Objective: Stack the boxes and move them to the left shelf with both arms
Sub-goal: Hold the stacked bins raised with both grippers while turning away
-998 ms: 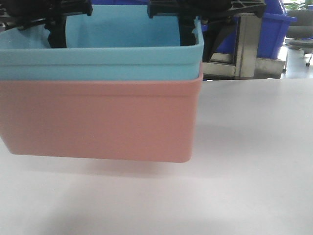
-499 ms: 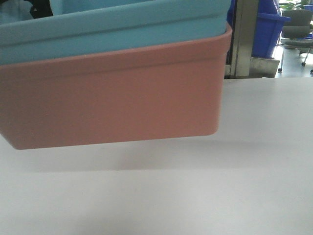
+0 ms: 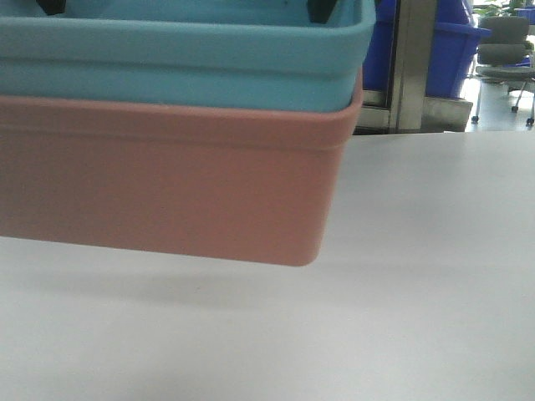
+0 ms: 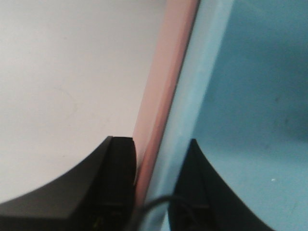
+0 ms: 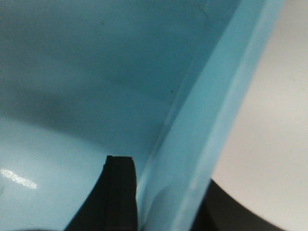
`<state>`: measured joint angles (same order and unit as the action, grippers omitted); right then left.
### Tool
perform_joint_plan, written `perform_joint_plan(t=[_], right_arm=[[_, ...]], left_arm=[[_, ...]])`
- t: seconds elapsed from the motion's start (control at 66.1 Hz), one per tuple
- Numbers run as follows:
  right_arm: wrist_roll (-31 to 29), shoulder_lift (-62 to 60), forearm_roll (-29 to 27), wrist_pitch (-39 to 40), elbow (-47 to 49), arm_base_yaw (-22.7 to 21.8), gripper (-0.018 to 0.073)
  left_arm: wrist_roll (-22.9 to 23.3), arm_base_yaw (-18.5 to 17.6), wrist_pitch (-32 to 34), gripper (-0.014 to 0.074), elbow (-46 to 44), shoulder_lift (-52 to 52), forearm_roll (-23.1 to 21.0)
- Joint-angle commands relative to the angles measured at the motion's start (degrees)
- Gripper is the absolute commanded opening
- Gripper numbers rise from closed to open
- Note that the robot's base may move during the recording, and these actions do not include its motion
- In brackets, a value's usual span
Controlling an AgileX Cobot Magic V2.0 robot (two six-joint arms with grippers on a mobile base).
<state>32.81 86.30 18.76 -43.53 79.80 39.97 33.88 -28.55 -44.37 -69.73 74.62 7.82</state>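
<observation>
The light blue bin [image 3: 184, 75] sits nested in the pink bin [image 3: 167, 184]. The pair hangs just above the white table [image 3: 418, 292], toward ten o'clock in the front view. The left gripper [image 4: 156, 142] is clamped over both rims, one jaw outside and one inside. The right gripper [image 5: 166, 171] pinches the blue wall likewise. At one o'clock stands a steel post [image 3: 414, 63].

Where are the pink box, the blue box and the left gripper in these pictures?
pink box [image 3: 167, 184]: front view, on its near side wall.
blue box [image 3: 184, 71]: front view, on its side wall above the pink rim.
left gripper [image 4: 156, 143]: left wrist view, midway between its fingertips, over the boxes' rims.
</observation>
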Motion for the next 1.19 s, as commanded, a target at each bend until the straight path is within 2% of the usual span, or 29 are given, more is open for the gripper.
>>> perform_joint_plan(t=[0.0, 0.227, 0.454, 0.68, 0.771, 0.922, 1.179], right_arm=[[-1.1, -4.1, 5.7, 7.0, -0.7, -0.6, 0.0055], [-0.9, -4.2, 5.7, 8.2, -1.4, -0.5, 0.0055], [0.2, -3.8, 5.5, 10.8, -1.3, 1.0, 0.0055], [1.0, -1.0, 3.0, 6.1, 2.2, 1.9, 0.0056], [1.0, 0.0, 2.6, 4.4, 4.6, 1.9, 0.0056], [1.1, 1.5, 1.5, 2.3, 7.7, 2.0, 0.0056], [1.2, 3.4, -0.5, 1.2, 8.8, 2.0, 0.0056]], left_arm=[[-2.7, -0.9, 4.0, -0.0004, -1.6, -3.9, -0.3], [-1.7, -1.6, 4.6, -0.0004, -1.2, -3.6, -1.1], [-0.6, -5.5, 5.4, -0.0004, -4.2, -0.2, -0.7], [-0.2, -9.4, 2.8, -0.0004, -11.7, 5.8, 0.1], [-0.2, -10.8, 0.8, -0.0004, -15.1, 8.9, 2.0], [0.3, -11.7, -0.7, -0.0004, -18.1, 12.7, 2.6], [4.7, -11.7, 1.1, -0.0004, -18.9, 16.4, 5.4]])
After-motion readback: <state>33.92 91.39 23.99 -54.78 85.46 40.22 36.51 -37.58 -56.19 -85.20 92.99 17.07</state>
